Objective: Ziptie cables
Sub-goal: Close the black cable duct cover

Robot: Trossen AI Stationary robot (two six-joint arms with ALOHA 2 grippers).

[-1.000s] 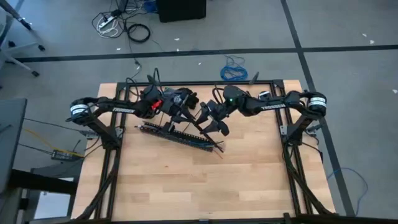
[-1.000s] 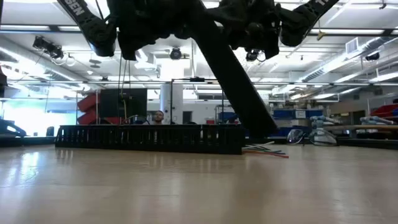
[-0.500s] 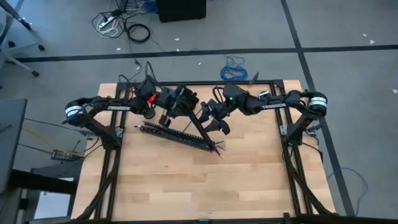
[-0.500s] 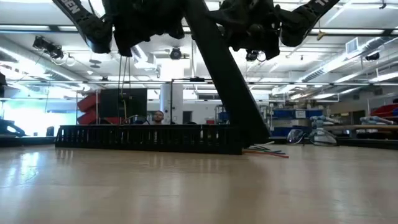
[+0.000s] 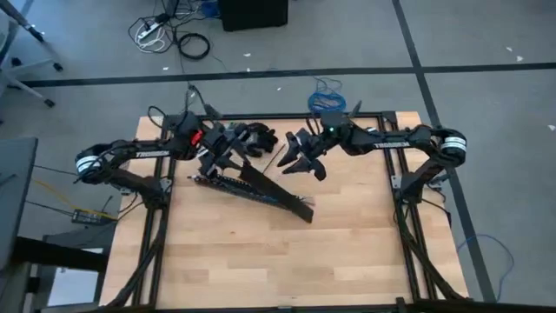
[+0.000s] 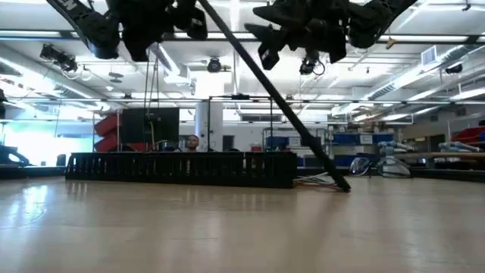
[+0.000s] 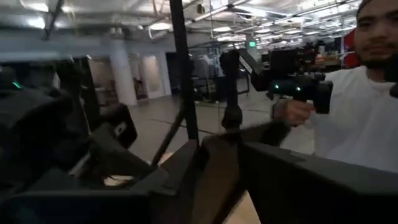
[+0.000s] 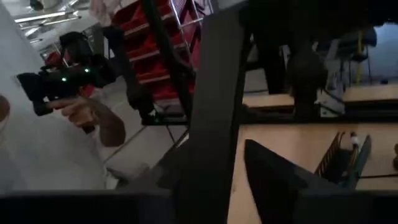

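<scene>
Gripping the upper end of a long black strip (image 6: 281, 107), the left gripper (image 5: 228, 155) hangs above the far left part of the table (image 5: 261, 261), its fingers apparently closed on that strip, though the dark parts merge and the contact itself is hard to make out. From there the strip slants down and to the right, and its lower end touches the wood near the middle of the table. Beside it, the right gripper (image 5: 304, 163) hovers above the far middle of the table with its fingers spread apart and nothing between them; in the high view it sits just to the right of the strip's raised part, not touching it. Under both grippers a long black slotted duct (image 6: 182, 168) lies flat on the table, running diagonally from far left towards the centre. The cables (image 6: 322, 180) lie on the wood at the duct's right-hand end, where thin coloured ends stick out close to the strip's lower tip; how far they run inside the duct cannot be seen. Beyond the table's far edge a blue coiled cable (image 5: 327, 97) lies on the floor. The left wrist view shows a person (image 7: 354, 124) in a white shirt holding a dark device (image 7: 298, 88) with green lights.
</scene>
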